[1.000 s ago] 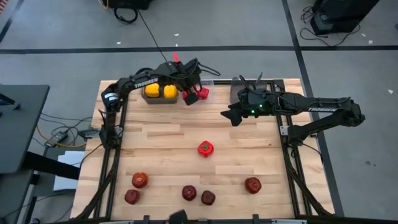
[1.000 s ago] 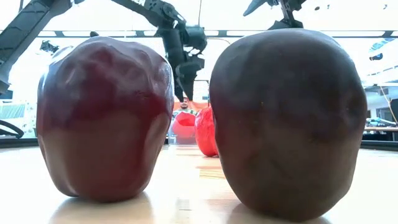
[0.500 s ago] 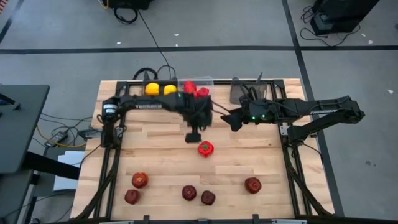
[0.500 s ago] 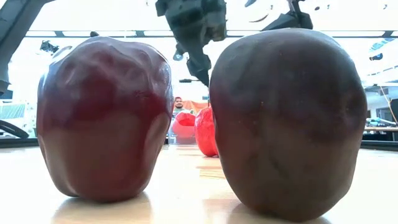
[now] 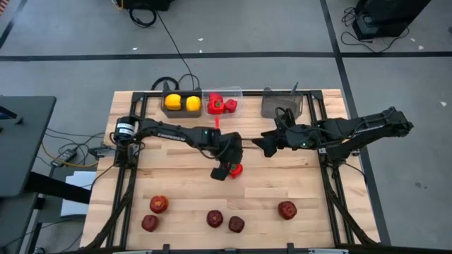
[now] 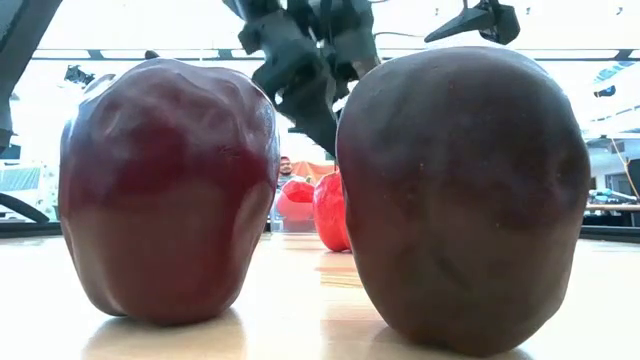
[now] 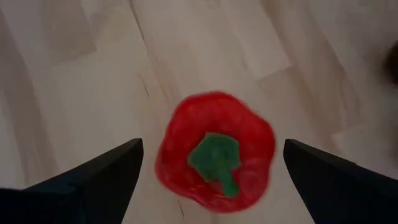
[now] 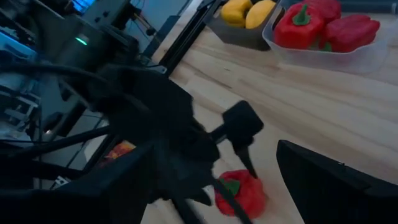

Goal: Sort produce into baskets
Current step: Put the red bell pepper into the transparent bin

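Left gripper [image 7: 214,171] open wide, red pepper [image 7: 216,151] with green stem [image 7: 216,158] sat between its dark fingers [image 7: 93,174], touching neither, on pale wooden table [image 7: 81,81]

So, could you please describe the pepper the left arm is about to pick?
On the wooden table, near its middle, the left pincer hangs open over a red pepper. It is the only pepper outside the bins, and its green stem sets it apart from the dark apples.
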